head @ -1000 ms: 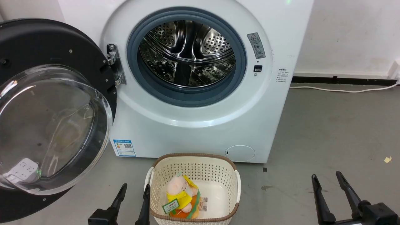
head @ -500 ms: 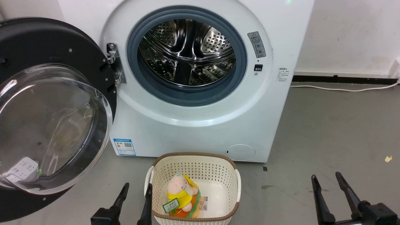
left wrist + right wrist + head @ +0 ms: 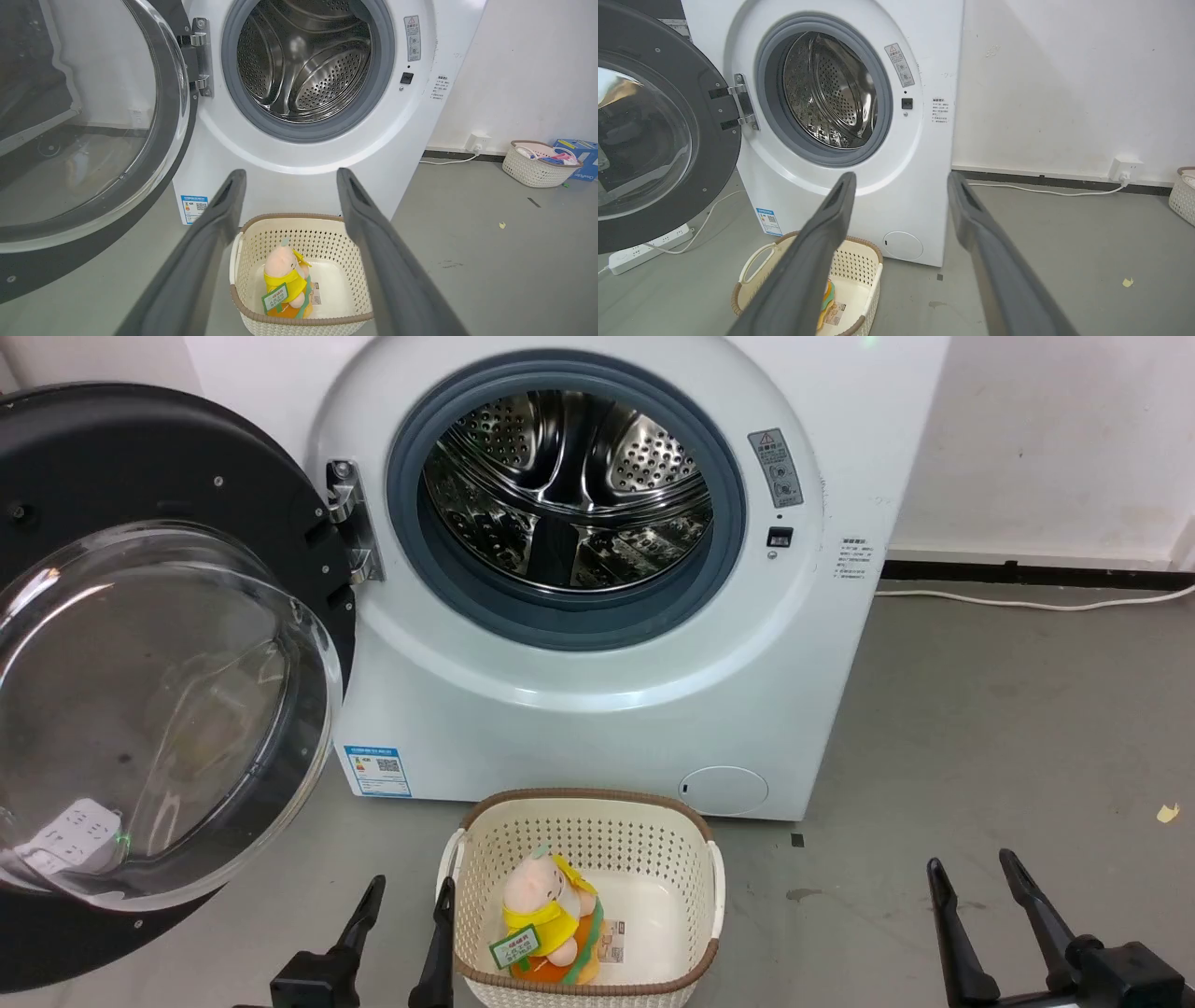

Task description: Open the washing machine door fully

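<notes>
The washing machine door [image 3: 140,476] is a big black disc with a bulging clear glass bowl [image 3: 149,709]. It stands swung wide to the left on its metal hinge [image 3: 345,523], also seen as the door [image 3: 173,154] and the door [image 3: 714,140]. The steel drum [image 3: 565,490] lies exposed inside its grey rubber ring. My left gripper [image 3: 408,894] is open, low beside the basket, holding nothing; its fingers [image 3: 215,224] spread wide. My right gripper [image 3: 971,870] is open at the lower right, well away from the door, fingers [image 3: 831,219] apart.
A cream basket [image 3: 579,826] with a plush toy [image 3: 546,915] sits on the floor before the machine. A small white round flap [image 3: 724,791] is low on the front. A white power strip [image 3: 649,245] and cable lie left; another basket [image 3: 537,163] far right.
The whole head view has shifted slightly right and up, so the camera moved. Door and both grippers keep their places relative to the machine.
</notes>
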Motion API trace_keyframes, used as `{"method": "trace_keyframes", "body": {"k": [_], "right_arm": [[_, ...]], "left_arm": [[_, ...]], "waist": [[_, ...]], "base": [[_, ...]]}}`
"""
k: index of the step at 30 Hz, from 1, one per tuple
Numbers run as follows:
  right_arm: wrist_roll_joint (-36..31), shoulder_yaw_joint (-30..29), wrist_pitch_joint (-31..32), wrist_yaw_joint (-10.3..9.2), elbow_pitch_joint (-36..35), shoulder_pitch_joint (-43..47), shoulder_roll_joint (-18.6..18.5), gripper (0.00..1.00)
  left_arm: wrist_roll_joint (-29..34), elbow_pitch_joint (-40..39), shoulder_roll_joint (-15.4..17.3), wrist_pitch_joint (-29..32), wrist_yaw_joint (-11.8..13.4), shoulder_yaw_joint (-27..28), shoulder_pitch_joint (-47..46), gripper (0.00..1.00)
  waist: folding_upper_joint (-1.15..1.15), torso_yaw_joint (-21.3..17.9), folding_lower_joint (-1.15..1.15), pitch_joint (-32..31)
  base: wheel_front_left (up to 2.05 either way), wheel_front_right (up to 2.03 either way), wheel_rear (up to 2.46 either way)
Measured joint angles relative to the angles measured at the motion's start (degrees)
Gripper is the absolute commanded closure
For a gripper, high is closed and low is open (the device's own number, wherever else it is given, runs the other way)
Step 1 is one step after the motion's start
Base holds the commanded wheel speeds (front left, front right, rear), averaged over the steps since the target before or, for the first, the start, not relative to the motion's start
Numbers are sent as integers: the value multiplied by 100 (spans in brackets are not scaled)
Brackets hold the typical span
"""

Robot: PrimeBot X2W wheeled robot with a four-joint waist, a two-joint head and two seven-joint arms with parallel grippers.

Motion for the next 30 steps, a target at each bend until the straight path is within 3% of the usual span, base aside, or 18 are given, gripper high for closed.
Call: {"method": "trace_keyframes", "body": {"k": [5, 6, 30], "right_arm": [[9, 10, 0, 0, 1, 0, 0, 0], [3, 11, 2, 0, -1, -1, 0, 100], [-58, 44, 213, 0, -34, -25, -1, 100]], "left_arm": [[0, -19, -2, 0, -3, 0, -1, 0], [-4, -15, -2, 2, -5, -3, 0, 100], [97, -164, -7, 215, 46, 44, -1, 100]], "waist": [[0, 35, 0, 1], [0, 38, 0, 1], [0, -4, 0, 77]], "base": [[0, 0, 0], [0, 0, 0], [0, 0, 0]]}}
